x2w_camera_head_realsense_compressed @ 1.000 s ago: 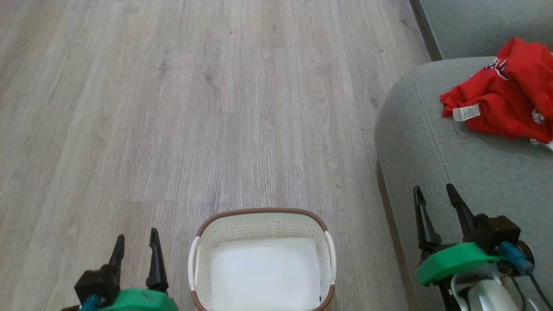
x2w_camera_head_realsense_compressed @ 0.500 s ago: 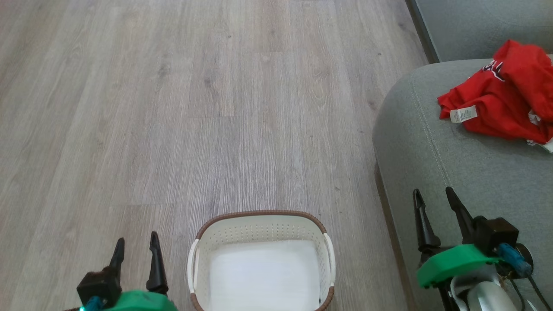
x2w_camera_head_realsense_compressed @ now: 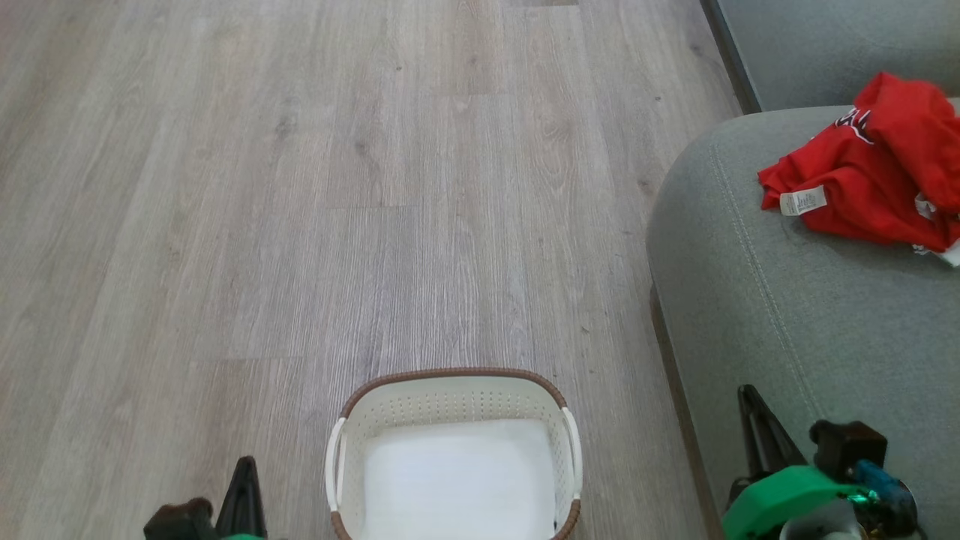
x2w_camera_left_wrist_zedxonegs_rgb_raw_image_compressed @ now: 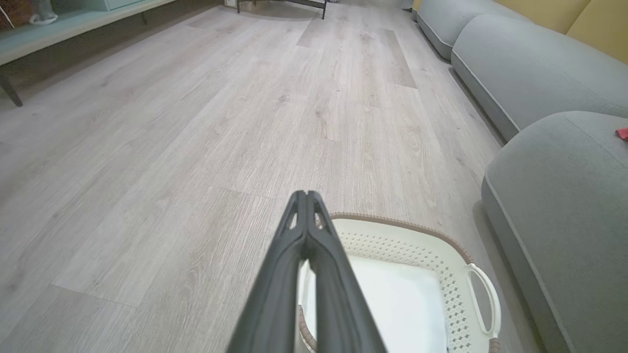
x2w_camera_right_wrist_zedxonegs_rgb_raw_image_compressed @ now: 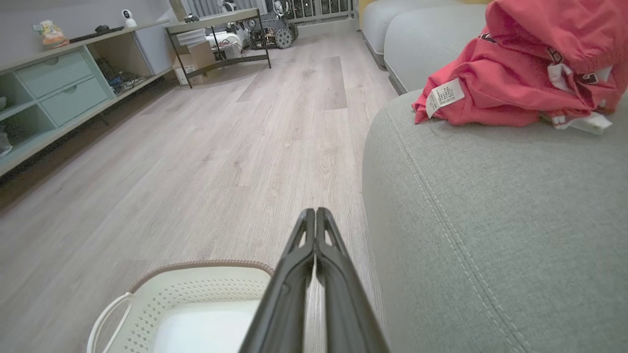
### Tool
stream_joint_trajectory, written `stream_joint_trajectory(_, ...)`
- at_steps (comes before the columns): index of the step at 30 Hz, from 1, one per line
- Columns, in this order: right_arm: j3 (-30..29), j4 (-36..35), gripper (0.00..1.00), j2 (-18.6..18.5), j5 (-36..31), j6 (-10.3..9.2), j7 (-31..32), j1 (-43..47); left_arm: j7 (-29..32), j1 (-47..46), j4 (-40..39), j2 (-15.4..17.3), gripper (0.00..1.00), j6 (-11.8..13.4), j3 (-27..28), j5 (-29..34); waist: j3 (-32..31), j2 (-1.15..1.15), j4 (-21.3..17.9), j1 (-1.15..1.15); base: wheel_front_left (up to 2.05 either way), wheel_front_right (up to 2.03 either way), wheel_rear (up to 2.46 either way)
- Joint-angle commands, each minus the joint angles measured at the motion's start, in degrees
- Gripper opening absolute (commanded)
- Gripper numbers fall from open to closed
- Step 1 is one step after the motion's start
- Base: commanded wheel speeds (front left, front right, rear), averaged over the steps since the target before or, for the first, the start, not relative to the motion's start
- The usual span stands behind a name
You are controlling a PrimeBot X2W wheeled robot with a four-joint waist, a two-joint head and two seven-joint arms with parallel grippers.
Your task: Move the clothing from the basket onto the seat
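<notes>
The red clothing (x2w_camera_head_realsense_compressed: 862, 176) lies bunched on the grey-green seat (x2w_camera_head_realsense_compressed: 787, 315) at the right, its white label facing me. On the floor at the bottom centre stands the white basket (x2w_camera_head_realsense_compressed: 450, 373), showing only its bare white bottom. My left gripper (x2w_camera_head_realsense_compressed: 245, 469) is low beside the basket's left side, and my right gripper (x2w_camera_head_realsense_compressed: 748, 394) hangs over the seat's front corner. The left wrist view shows the left gripper (x2w_camera_left_wrist_zedxonegs_rgb_raw_image_compressed: 305, 194) shut on nothing beside the basket (x2w_camera_left_wrist_zedxonegs_rgb_raw_image_compressed: 407, 245). The right wrist view shows the right gripper (x2w_camera_right_wrist_zedxonegs_rgb_raw_image_compressed: 314, 211) shut on nothing, with the clothing (x2w_camera_right_wrist_zedxonegs_rgb_raw_image_compressed: 510, 73) close ahead to the right.
Pale wood floor (x2w_camera_head_realsense_compressed: 337, 187) stretches ahead and to the left. Another sofa section (x2w_camera_head_realsense_compressed: 825, 45) sits behind the seat. A low shelf unit (x2w_camera_right_wrist_zedxonegs_rgb_raw_image_compressed: 49, 83) and a black-framed table (x2w_camera_right_wrist_zedxonegs_rgb_raw_image_compressed: 221, 29) stand far across the room.
Both grippers have gone from open to shut and have drawn back toward the bottom of the head view. The clothing and basket stay where they were; the camera shifted slightly.
</notes>
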Motion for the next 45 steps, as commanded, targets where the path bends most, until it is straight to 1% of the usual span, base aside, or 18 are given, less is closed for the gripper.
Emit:
stream_joint_trajectory(1, -0.4, -2.1, 0.0, 0.0, 1.5, 0.02, 0.3, -2.6, 0.2, -2.0, -1.8, 0.2, 0.0, -0.4, 0.6, -1.2, 0.0, 0.0, 0.0, 0.0, 0.0, 0.0, 0.0)
stream_joint_trajectory(45, -2.4, -4.2, 0.0, 0.0, 29.9, 0.18, 7.4, -4.5, 7.2, -7.0, -2.0, -0.5, 0.0, -6.2, 5.9, -27.3, 0.8, 0.0, -0.1, 0.0, 0.0, 0.0, 0.0)
